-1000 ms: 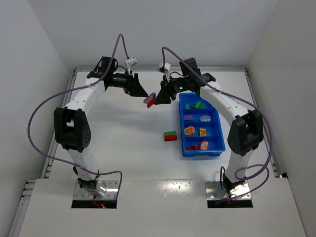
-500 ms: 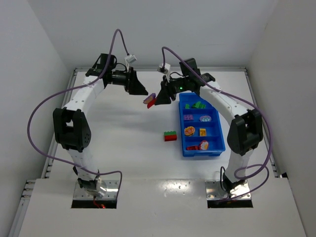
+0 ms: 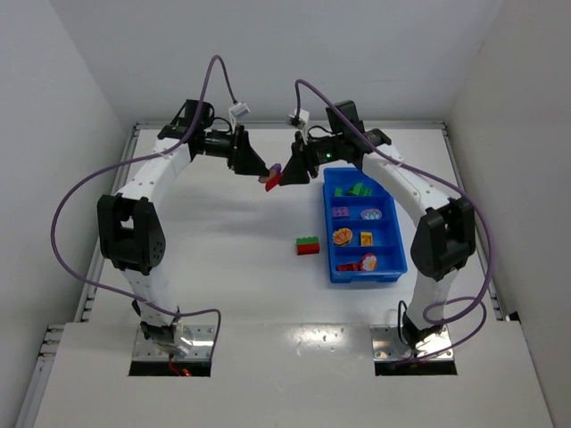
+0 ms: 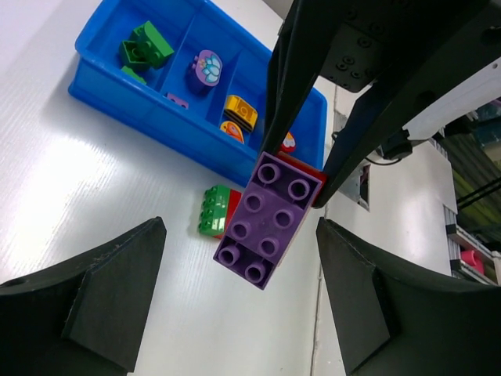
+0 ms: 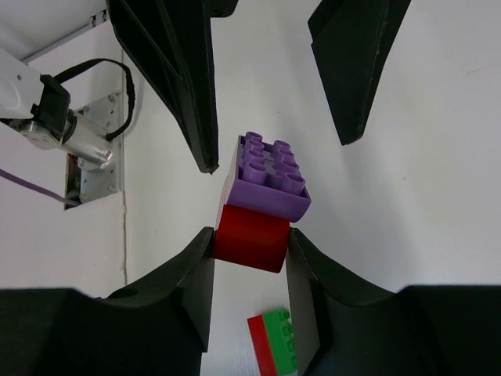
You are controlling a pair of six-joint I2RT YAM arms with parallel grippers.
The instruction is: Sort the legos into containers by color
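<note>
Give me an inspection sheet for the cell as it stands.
Surface: white table, green-and-red brick loose left of the blue tray.
Job's things: purple-and-red brick held in the air; blue tray has green bricks in the far compartment, other pieces in the rest.
Clutter: nothing seen.
Grippers: right gripper shut on the red half; left gripper open, fingers either side of the purple half, apart from it.
Cables: purple cables loop off both arms.
Surroundings: white walls.

white table (image 3: 223, 267) carries a blue tray (image 3: 368, 277) and a green-red lego (image 3: 307, 245) just beside it.
</note>
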